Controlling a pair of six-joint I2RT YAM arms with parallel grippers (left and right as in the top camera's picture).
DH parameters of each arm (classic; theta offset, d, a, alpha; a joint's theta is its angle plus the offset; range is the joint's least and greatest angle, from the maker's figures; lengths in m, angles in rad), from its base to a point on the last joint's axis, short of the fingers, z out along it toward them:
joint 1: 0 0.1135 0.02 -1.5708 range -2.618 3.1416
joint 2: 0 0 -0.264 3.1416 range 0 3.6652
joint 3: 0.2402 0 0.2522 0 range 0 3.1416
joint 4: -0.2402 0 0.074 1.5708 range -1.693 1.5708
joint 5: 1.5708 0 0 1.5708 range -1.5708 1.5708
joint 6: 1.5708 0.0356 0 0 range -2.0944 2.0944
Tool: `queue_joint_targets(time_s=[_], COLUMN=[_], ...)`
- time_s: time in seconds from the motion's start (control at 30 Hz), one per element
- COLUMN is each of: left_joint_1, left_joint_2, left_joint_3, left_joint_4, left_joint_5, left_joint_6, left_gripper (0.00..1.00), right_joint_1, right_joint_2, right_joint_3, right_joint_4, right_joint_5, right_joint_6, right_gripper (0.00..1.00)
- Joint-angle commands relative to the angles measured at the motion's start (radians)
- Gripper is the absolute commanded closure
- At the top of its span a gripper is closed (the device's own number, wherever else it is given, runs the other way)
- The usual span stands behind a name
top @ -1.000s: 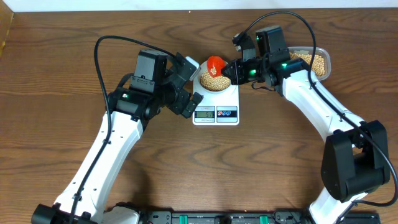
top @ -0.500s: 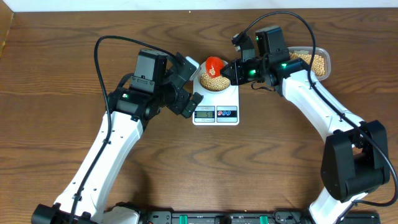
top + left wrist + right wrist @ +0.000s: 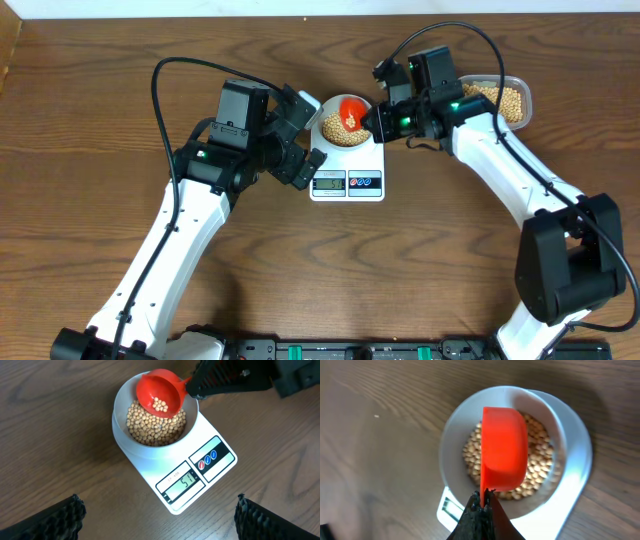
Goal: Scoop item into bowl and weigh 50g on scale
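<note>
Small pale round bowl (image 3: 119, 415), holding tan round beans (image 3: 150, 430), sits on the flat white scale (image 3: 214, 430) (twelve-o'clock end); clear plastic tub (image 3: 525, 95) at two o'clock.

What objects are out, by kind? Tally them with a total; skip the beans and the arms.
Flat white rectangular digital scale: 1
Small round pale grey-white bowl: 1
Red plastic scoop: 1
Clear rounded-rectangular plastic tub: 1
Total: 4

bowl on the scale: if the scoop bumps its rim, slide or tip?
Likely slides, not tips: the bowl is low, wide and partly filled with soybeans, keeping weight low. The scale top looks smooth, so a nudge from the red scoop may shift it. It appears as wide as the platform, leaving little margin before an edge.
</note>
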Motion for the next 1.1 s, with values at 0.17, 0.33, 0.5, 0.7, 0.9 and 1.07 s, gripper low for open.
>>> queue_joint_targets(time_s=[0.17,0.33,0.5,0.7,0.9,1.07], left_joint_1=[0.000,0.000,0.000,0.000,0.000,0.000], left_joint_2=[0.008,0.008,0.008,0.008,0.008,0.008], left_joint_3=[-0.002,-0.002,-0.002,-0.002,-0.002,-0.002], left_joint_4=[-0.001,-0.001,-0.001,-0.001,-0.001,-0.001], left_joint_5=[-0.006,-0.006,-0.006,-0.006,-0.006,-0.006], left_joint_6=[0.002,0.002,0.002,0.002,0.002,0.002], left_gripper=[0.02,0.02,0.02,0.02,0.02,0.02], right_joint_1=[0.066,0.113,0.142,0.151,0.146,0.132], right_joint_2=[0.019,0.022,0.024,0.027,0.027,0.027], right_joint_3=[-0.006,-0.006,-0.006,-0.006,-0.006,-0.006], right_joint_4=[-0.003,-0.015,-0.029,-0.046,-0.045,-0.043], right_joint_5=[0.197,0.238,0.238,0.233,0.173,0.134], right_joint_6=[-0.074,-0.105,-0.105,-0.104,-0.081,-0.081], right_gripper=[0.99,0.99,0.99,0.99,0.99,0.99])
